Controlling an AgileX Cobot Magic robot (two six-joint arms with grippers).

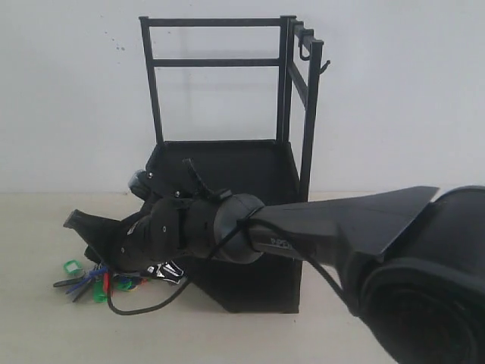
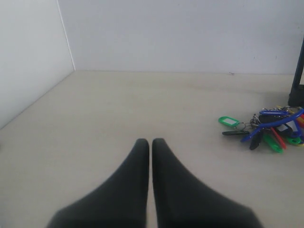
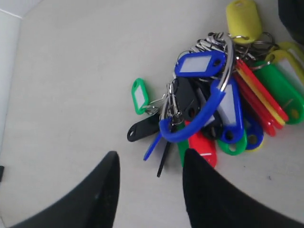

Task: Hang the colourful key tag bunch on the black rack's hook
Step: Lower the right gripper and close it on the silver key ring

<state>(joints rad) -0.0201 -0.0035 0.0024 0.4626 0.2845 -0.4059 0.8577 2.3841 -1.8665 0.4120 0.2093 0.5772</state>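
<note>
Beside the black rack [image 1: 227, 163], the colourful key tag bunch [image 3: 223, 95] looks light and floppy (probably slippery too), best pinched at its blue strap [image 3: 204, 111] by the right gripper [image 3: 151, 154], fingers parted.

The exterior camera sits low, near table [image 1: 45, 318] height. It faces the black rack [image 1: 242, 163] and the white wall [image 1: 394, 91], with the right arm [image 1: 341, 227] close before it. The left wrist camera looks low along the table, and the right wrist camera looks down from close by. All three views share the colourful key tag bunch [image 1: 87, 277] [image 2: 270, 128] [image 3: 213, 109].
</note>
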